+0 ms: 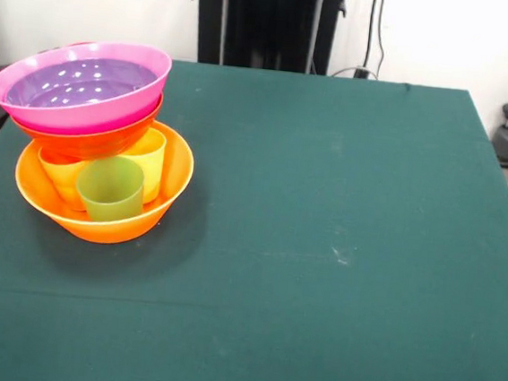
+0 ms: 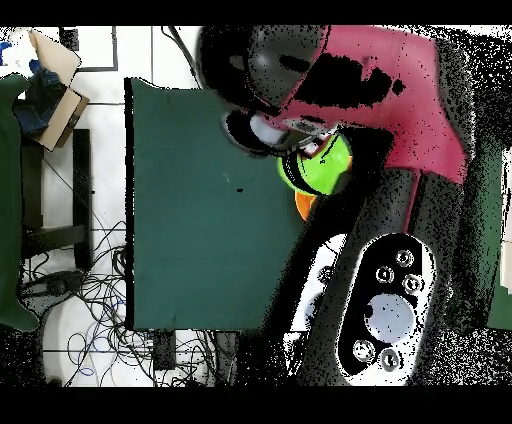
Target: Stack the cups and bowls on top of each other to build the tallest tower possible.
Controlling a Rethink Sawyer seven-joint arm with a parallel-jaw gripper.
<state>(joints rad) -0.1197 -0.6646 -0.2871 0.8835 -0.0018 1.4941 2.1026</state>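
Front view: tower (image 1: 97, 139) sits at left side of the green table (image 1: 320, 251), toward the far-left corner. Base = large orange bowl (image 1: 143, 220), resting flat on the cloth. Inside it stand 3 cups: green cup (image 1: 110, 190) upright at the front, yellow cup (image 1: 149, 158) behind it to the right, orange cup (image 1: 62, 176) to the left; green and yellow touch or nearly so. On top of the cups rests a red-orange bowl (image 1: 92, 143), and nested in that the pink bowl (image 1: 82, 102), w/ a purple bowl (image 1: 80, 82) nested inside the pink one so only its glossy inner face shows. Upper bowls are tilted, right rim higher, and offset toward the far-left vs. the base. Rest of cloth is bare apart from faint pale scuffs near centre-right.

No arm or gripper in front view; only the black pedestal (image 1: 266, 21) at the far edge.

Overhead view: red arm (image 2: 400, 90) w/ black and white parts covers the table's right side. Beneath it a light green bowl (image 2: 325, 165) and a bit of orange rim (image 2: 305, 205) peek out. Gripper can't be made out as such, but it's been told to close; holding or empty: can't tell.

Cables (image 2: 100, 320) lie on the floor left of and below the table in overhead view.
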